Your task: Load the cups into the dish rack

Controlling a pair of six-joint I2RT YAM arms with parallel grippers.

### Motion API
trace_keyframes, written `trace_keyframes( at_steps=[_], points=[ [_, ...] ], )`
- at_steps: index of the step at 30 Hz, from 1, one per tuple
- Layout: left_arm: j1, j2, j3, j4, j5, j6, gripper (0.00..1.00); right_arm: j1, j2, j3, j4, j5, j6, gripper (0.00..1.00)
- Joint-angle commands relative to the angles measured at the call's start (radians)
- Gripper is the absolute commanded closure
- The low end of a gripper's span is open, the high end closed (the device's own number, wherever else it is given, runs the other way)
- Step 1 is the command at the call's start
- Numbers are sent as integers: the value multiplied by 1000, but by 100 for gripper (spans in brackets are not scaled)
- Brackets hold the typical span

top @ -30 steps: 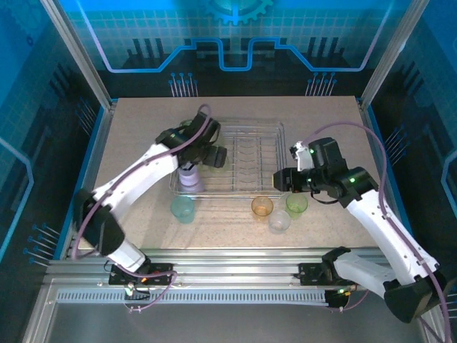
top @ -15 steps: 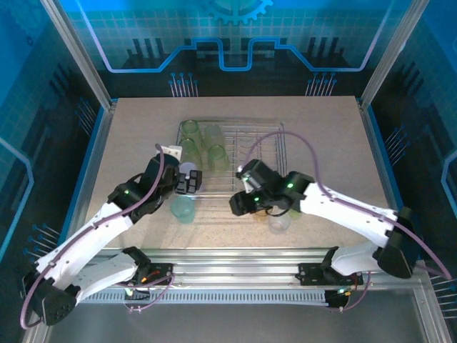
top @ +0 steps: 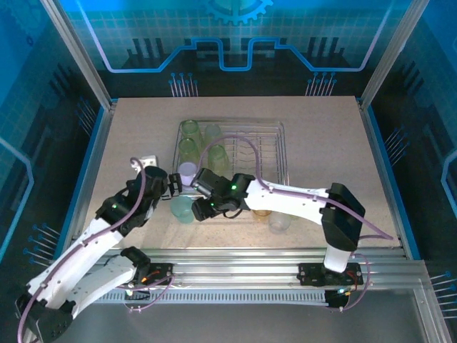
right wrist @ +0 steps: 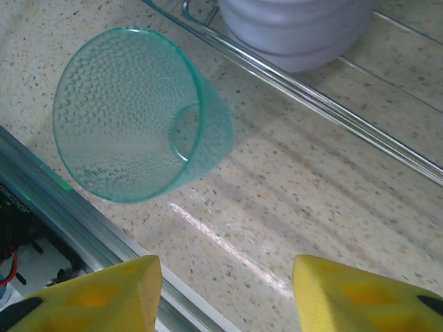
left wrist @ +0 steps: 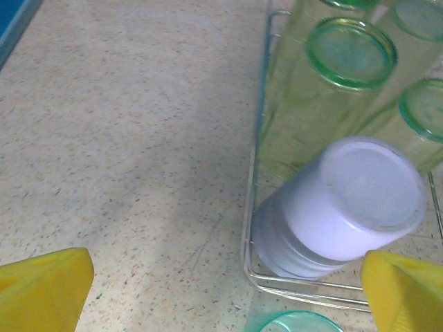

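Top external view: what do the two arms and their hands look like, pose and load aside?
The left arm and right arm have white link shells, black joint housings, green indicator lights and a purple cable looping alongside each. The left hand and right hand look black from above; the wrist views show the left fingers and right fingers as blocky yellow.

Between the fingers of the left claw (left wrist: 225, 280), the teal cup (left wrist: 294, 324) is cut off at the bottom edge — just its rim shows. Ahead of the right claw (right wrist: 225, 273), the lilac cup (right wrist: 297, 28) runs off the top. The right arm (top: 293, 200) hides most of the orange cup (top: 262, 212).
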State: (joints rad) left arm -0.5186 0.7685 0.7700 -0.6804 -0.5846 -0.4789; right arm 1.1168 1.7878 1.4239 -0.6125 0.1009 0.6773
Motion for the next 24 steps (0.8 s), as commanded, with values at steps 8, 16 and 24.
trace_keyframes(
  at_steps=[8,16,24],
  points=[
    [29,-344,-134,61,-84,-71,0,10,140,156,-20,9,-12,53],
    [29,-362,-150,74,-76,-73,1,25,213,222,-59,73,-20,59],
    [29,-353,-152,85,-72,-68,1,34,231,260,-94,122,-44,75]
  ],
)
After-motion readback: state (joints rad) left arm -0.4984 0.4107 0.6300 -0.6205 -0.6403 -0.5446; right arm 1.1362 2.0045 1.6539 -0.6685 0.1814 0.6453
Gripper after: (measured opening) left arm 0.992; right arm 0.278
